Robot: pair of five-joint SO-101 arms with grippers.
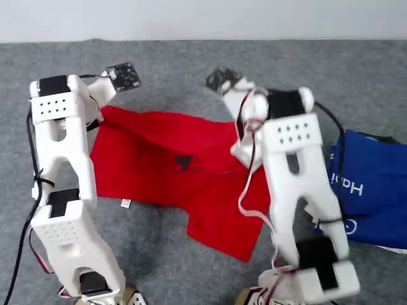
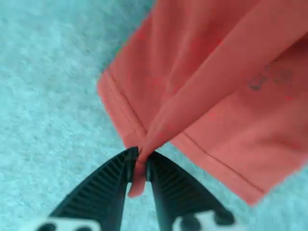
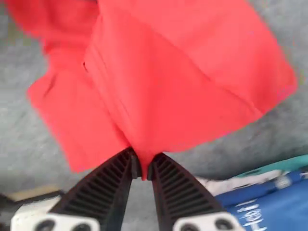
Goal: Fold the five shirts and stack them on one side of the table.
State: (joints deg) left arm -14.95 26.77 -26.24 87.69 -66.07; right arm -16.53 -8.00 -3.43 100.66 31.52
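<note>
A red shirt (image 1: pixel 165 165) lies spread and partly folded on the grey table between the two arms. My left gripper (image 2: pixel 138 161) is shut on a pinched fold of the red shirt (image 2: pixel 207 82) at its hem corner, lifted off the cloth surface. My right gripper (image 3: pixel 142 166) is shut on another edge of the red shirt (image 3: pixel 183 86), which hangs in folds from the black fingers (image 3: pixel 115 180). In the high view the left arm (image 1: pixel 60 127) stands at the shirt's left edge and the right arm (image 1: pixel 289 140) at its right edge.
A blue shirt (image 1: pixel 372 190) with white print lies at the table's right edge, over other cloth; its corner (image 3: pixel 269 209) sits close to my right gripper. Grey table surface (image 1: pixel 159 254) is bare in front of the red shirt and along the back.
</note>
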